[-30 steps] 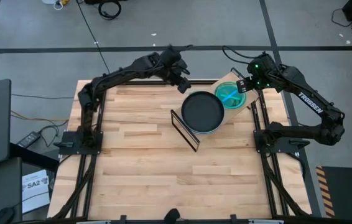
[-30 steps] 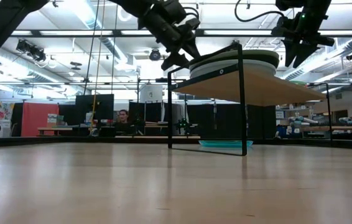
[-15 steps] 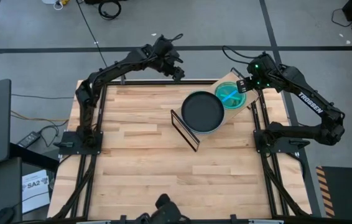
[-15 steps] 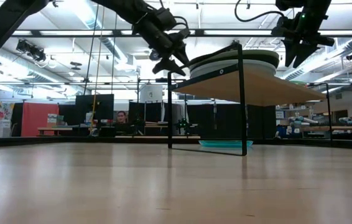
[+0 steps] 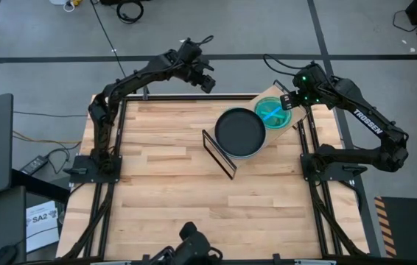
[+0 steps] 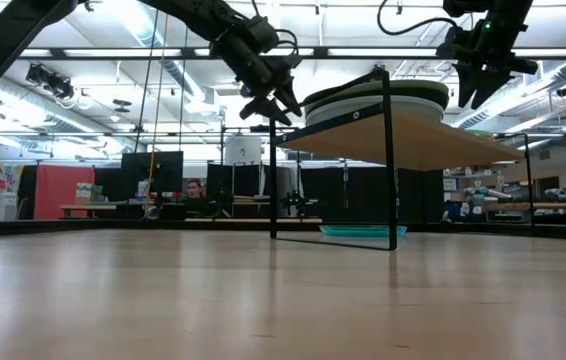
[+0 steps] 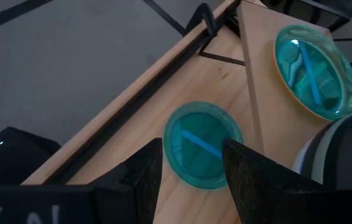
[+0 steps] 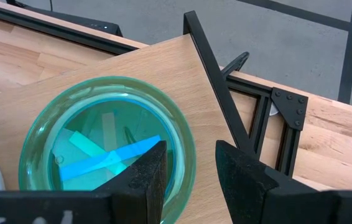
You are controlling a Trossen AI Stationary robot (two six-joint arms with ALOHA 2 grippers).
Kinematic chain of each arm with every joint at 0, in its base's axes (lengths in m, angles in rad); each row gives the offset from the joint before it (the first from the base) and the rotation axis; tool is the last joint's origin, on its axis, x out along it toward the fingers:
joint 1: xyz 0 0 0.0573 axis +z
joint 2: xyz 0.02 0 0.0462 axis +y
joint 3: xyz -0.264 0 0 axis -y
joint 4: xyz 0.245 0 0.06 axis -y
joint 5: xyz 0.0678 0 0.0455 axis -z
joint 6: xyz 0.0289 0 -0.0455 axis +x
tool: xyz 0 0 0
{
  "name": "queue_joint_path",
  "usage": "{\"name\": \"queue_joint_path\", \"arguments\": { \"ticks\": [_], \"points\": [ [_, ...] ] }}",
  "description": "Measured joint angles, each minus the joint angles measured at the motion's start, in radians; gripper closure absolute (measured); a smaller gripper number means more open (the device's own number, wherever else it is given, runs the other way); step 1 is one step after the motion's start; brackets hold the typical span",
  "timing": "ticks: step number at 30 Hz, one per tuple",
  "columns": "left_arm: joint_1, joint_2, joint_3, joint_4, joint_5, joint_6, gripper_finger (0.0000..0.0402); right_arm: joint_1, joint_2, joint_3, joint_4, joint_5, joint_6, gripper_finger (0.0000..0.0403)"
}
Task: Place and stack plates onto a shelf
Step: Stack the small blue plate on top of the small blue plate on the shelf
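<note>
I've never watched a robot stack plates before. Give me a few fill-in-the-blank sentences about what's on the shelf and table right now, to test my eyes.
1. The topmost plate of the big stack on the shelf is coloured ____.
2. Beside that stack, the teal plate rests on the ____.
3. The other teal plate lies on the tabletop, ____ the shelf.
4. The arm hovering over the shelf's teal plate carries the ____ gripper.

Missing words: black; shelf; under; right

Open fingers point(image 8: 148, 180) hover above teal plate point(image 8: 104, 149) on shelf point(image 8: 182, 81).
</note>
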Motion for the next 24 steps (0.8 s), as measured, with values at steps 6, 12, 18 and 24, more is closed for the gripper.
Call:
{"name": "queue_joint_path", "arguments": {
  "ticks": [6,12,18,24],
  "points": [
    [0.008,0.038,-0.001,-0.015,0.006,0.014,0.0228,0.0,0.0,0.0,0.0,0.0,0.0,0.026],
    [0.017,0.106,-0.002,-0.007,0.02,0.01,0.0228,0.0,0.0,0.0,0.0,0.0,0.0,0.026],
    [0.017,0.176,-0.002,-0.006,0.035,0.014,0.0228,0.0,0.0,0.0,0.0,0.0,0.0,0.026],
    [0.018,0.243,-0.002,-0.006,0.079,0.015,0.0228,0.0,0.0,0.0,0.0,0.0,0.0,0.026]
  ]
}}
